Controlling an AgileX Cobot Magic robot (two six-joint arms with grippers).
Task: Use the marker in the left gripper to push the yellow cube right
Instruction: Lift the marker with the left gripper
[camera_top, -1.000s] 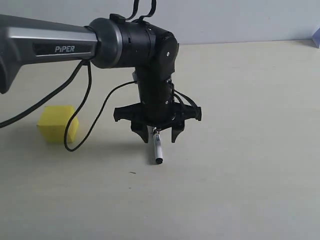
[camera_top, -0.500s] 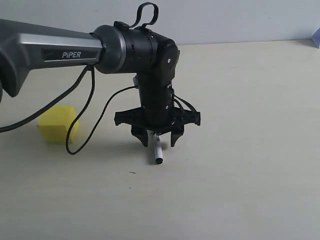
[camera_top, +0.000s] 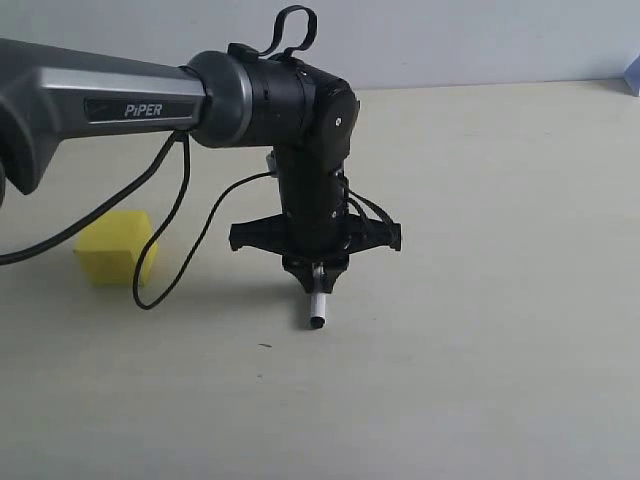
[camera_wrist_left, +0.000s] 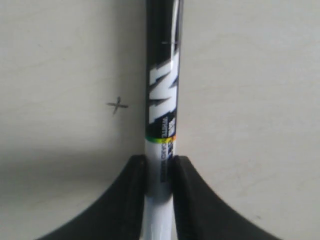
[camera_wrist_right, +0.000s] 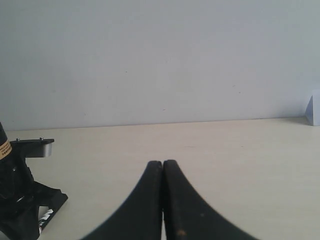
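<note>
marker (camera_top: 317, 305) sticks out below the left tool (camera_top: 316, 281) in the exterior view, its white barrel slanting down to a dark end close to the desk (camera_top: 480, 300); whether that end touches the surface i cannot tell. the left tool's fingers are drawn in tight around the barrel. the yellow cube (camera_top: 115, 247) sits on the desk well apart from the marker, off to the left of the view, with a loop of black cable (camera_top: 181, 225) hanging just in front of its right edge. the grey arm (camera_top: 110, 95) marked "piper" reaches in from the left, above the cube.

in the left wrist view the marker (camera_wrist_left: 162, 100) runs straight out between the two black fingers (camera_wrist_left: 125, 200), which press on the white part of the barrel from both sides. the black label with a large white letter lies past the fingertips of the left tool (camera_wrist_left: 160, 159). a small cross-shaped mark (camera_wrist_left: 117, 105) shows on the desk (camera_wrist_left: 250, 100) beside the barrel. the cube is out of this view.

in the right wrist view the right tool (camera_wrist_right: 162, 163) has its fingertips pressed together with nothing between them, held above the desk (camera_wrist_right: 240, 150) and facing a pale wall (camera_wrist_right: 150, 60). a black part of the other arm (camera_wrist_right: 20, 200) shows at the edge.
</note>
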